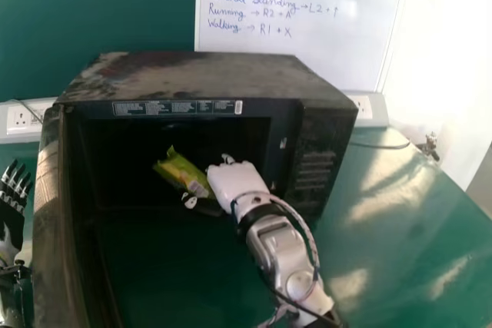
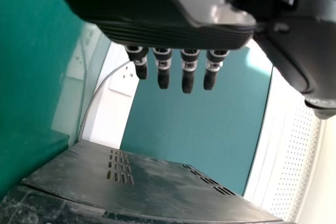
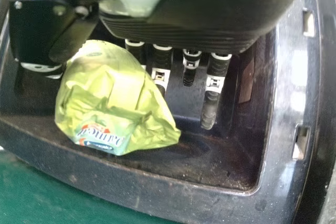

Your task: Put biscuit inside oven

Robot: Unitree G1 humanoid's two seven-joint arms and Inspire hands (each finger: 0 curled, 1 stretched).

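Observation:
My right hand [image 1: 235,180] is at the open front of the black oven [image 1: 223,79], shut on the green biscuit packet [image 1: 183,173], which lies across the oven's mouth. In the right wrist view the packet [image 3: 113,100] sits between the thumb and fingers of my right hand [image 3: 157,74], over the oven's front rim [image 3: 105,169]; it covers part of the fingers. My left hand [image 1: 13,197] is open, outside the oven door at the far left. The left wrist view has this left hand [image 2: 176,72] with straight fingers, the oven's left side beyond it.
The oven door [image 1: 50,220] stands swung open on the left. Green table surface [image 1: 407,220] extends to the oven's right. A whiteboard [image 1: 296,28] and wall sockets [image 1: 361,107] are behind, with a cable [image 1: 380,145] near the back right.

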